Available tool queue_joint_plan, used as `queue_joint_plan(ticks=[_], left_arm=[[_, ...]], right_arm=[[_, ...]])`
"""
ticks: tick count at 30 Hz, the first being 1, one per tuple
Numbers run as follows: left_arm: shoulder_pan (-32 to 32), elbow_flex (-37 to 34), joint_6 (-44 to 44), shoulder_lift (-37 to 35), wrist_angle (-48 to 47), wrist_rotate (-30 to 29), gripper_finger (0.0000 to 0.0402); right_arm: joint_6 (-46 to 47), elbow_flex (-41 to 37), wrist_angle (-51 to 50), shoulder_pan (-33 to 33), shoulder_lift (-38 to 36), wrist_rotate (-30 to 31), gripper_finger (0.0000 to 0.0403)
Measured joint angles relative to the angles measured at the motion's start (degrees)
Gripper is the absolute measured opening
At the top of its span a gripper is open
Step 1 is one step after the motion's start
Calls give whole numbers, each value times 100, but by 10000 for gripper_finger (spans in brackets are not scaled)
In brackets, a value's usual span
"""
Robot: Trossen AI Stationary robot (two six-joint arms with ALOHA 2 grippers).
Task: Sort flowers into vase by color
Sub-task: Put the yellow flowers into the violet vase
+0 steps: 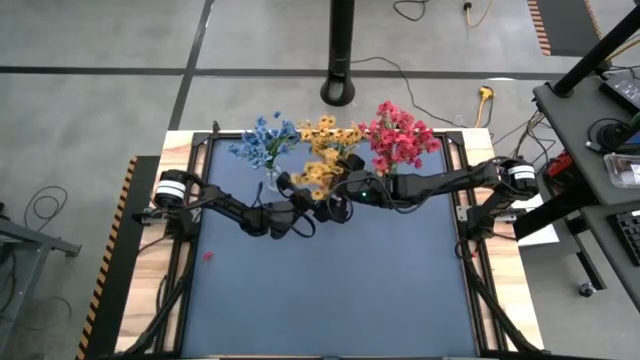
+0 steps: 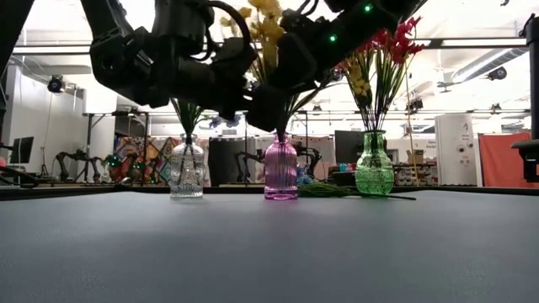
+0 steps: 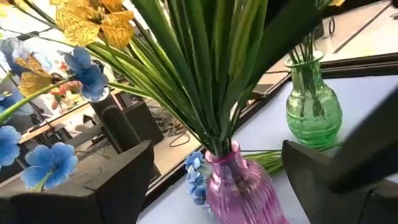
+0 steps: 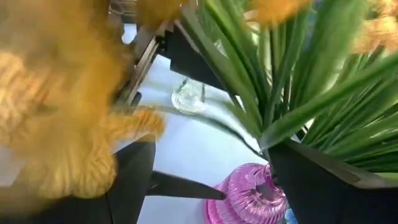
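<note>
Three small vases stand in a row at the far side of the dark table [image 1: 330, 290]. The clear vase [image 2: 186, 171] holds the blue flowers [image 1: 262, 140]. The pink vase [image 2: 280, 171] in the middle holds the yellow flowers [image 1: 325, 150]. The green vase [image 2: 374, 167] holds the red flowers [image 1: 398, 137].

Both arms meet up high over the middle of the row, close to the pink vase. The left gripper [image 1: 308, 212] comes in from the left side. Its two dark fingers [image 3: 102, 186] are spread wide apart. The green stems [image 3: 205, 81] of the yellow flowers rise up between those fingers, but the fingers do not squeeze them. The pink vase sits low in the gap, and nothing is held.

The right gripper [image 1: 335, 207] comes in from the right side, just beside the left one. Its fingers [image 4: 323, 180] are spread wide too. The stems and the pink vase show between them, and a yellow bloom hangs very close to the camera on that arm. It holds nothing.

One loose green stem [image 2: 349, 192] lies flat on the table between the pink vase and the green vase. A small red bit [image 1: 208, 256] lies on the table nearer the left side, well apart from the vases.
</note>
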Motion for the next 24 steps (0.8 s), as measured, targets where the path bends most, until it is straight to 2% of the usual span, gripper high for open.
queue_joint_plan(ticks=[6,24], left_arm=[[292,0,65,0,51,460,334],[484,177,73,2,34,385,334]], right_arm=[[-31,0,4,36,-36,23,306],[453,2,-414,75,-229,-179,306]])
